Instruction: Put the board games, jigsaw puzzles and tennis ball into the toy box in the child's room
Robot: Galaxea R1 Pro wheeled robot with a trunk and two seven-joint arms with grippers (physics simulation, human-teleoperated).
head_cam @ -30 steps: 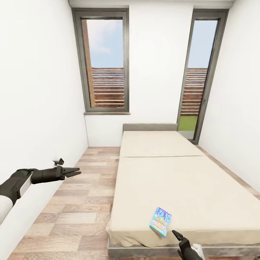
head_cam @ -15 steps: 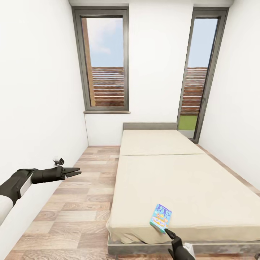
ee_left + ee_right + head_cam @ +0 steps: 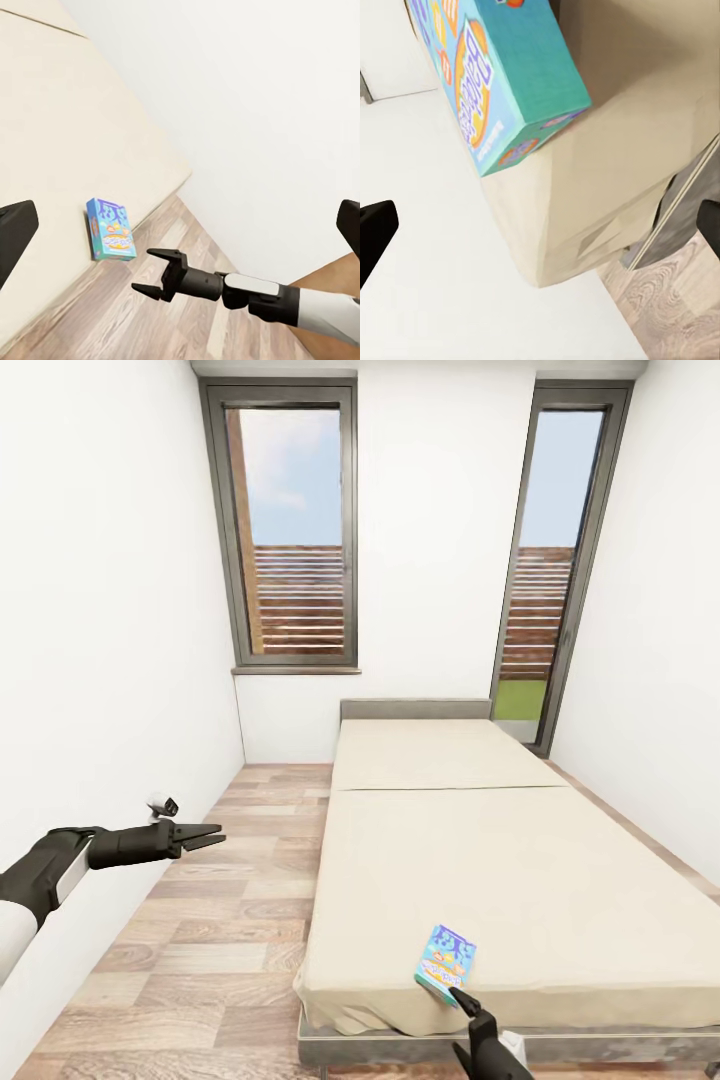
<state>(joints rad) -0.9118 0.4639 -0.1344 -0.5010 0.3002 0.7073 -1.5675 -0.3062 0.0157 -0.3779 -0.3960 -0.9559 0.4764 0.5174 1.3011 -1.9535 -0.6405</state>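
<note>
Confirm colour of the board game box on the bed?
Teal-blue board game with purple and white lettering; clearest in the right wrist view.

My right hand (image 3: 458, 998) sits just beside the board game (image 3: 446, 963) at the bed (image 3: 520, 860) edge, its fingers spread. The mattress beyond lies bare. My left hand (image 3: 205, 836) hangs over open floor (image 3: 220, 920), near the wall (image 3: 100, 660).

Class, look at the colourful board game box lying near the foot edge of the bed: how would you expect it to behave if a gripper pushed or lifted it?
The board game box has crisp flat faces and sharp corners, so it is probably stiff, not floppy. Lying flat on the bed, it should slide rather than roll. It sits close to the mattress edge, so a push from the right gripper might tip it off.
</note>
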